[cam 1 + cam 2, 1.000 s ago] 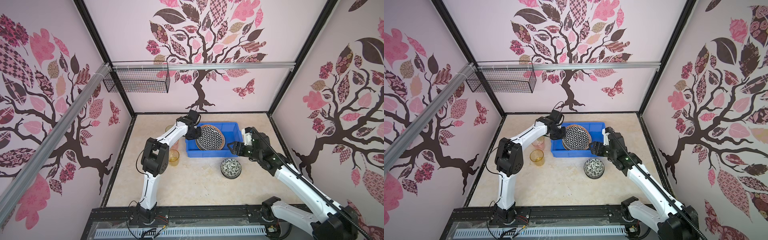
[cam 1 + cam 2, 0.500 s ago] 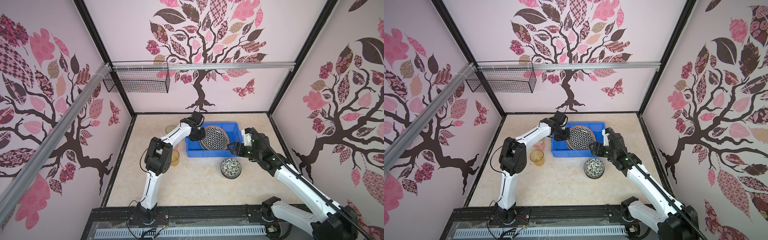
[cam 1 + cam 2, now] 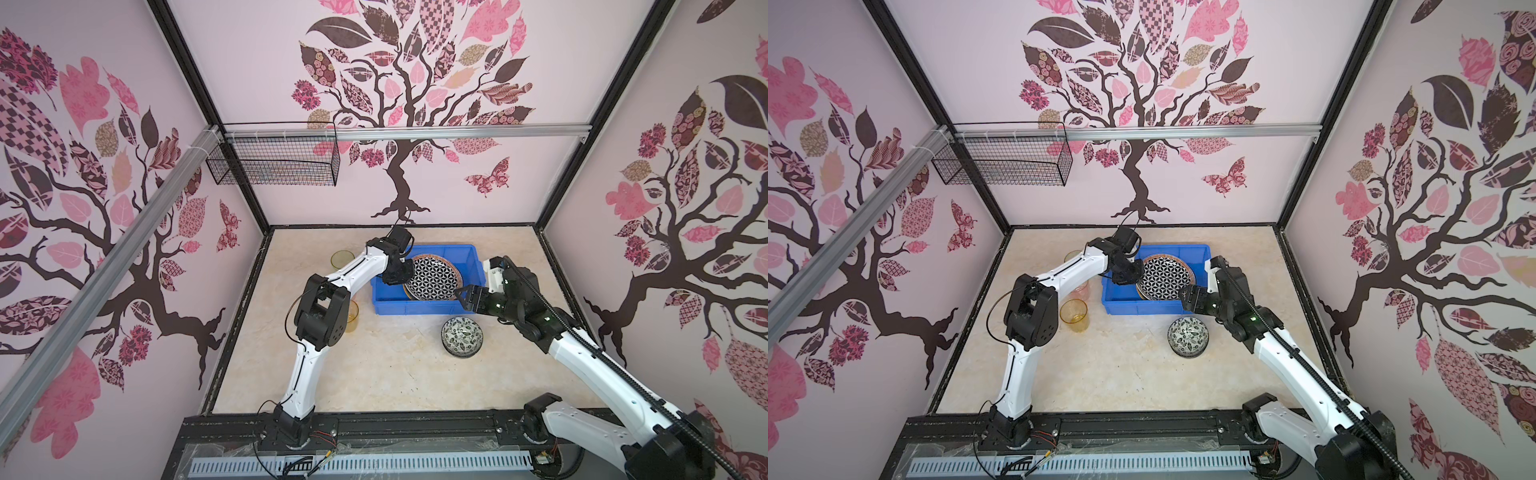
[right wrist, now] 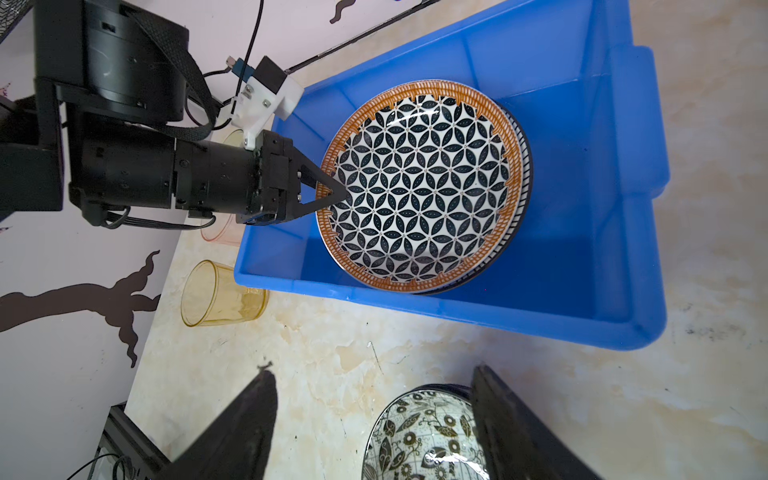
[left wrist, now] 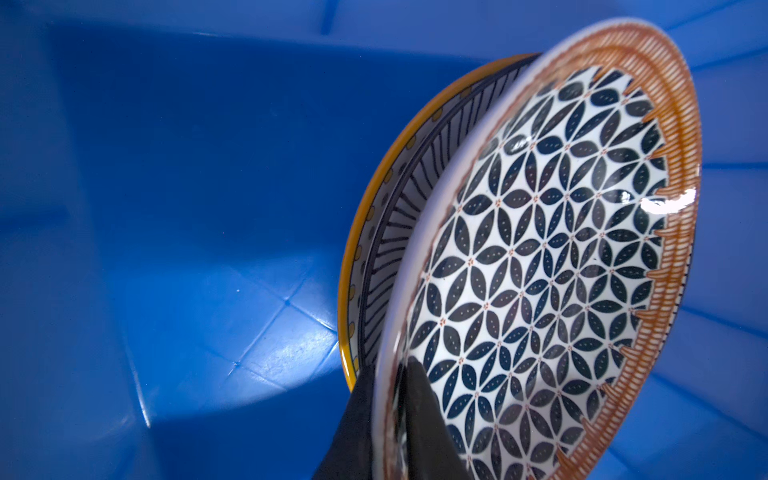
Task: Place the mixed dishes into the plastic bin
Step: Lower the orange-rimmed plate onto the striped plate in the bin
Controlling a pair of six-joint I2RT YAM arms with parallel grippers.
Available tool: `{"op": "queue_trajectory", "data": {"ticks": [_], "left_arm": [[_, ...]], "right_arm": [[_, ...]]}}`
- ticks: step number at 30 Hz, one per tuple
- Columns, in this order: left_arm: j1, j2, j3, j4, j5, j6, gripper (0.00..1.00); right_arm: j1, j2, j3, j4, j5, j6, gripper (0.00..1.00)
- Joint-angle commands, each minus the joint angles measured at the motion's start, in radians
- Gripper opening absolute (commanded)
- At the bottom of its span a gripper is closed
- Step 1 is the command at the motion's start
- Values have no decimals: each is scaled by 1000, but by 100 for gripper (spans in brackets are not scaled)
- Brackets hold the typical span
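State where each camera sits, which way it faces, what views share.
Top views: high above the robot's base, looking down on left gripper, right gripper and bin.
Left wrist: inside the bin, along its own fingers at the geometric plate.
Right wrist: over the floral bowl, between its open fingers, facing the bin.
Shared: all show that plate.

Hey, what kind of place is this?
Probably a staged robot test booth, not a kitchen: pink tree-decal wall panels in a black metal frame, two white robot arms mounted at the front, and a bright blue rectangular plastic bin on the tabletop.
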Motion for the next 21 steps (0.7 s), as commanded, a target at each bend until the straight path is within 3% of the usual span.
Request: {"op": "queue_trajectory", "data": {"ticks": [1, 21], "left_arm": [[-6, 11, 10, -48, -33, 28, 15], [-6, -45, 2, -63, -23, 40, 19]], "right_arm": [[-5, -15, 1, 7, -13, 5, 76], [-4, -32, -17, -8, -40, 3, 76]]}}
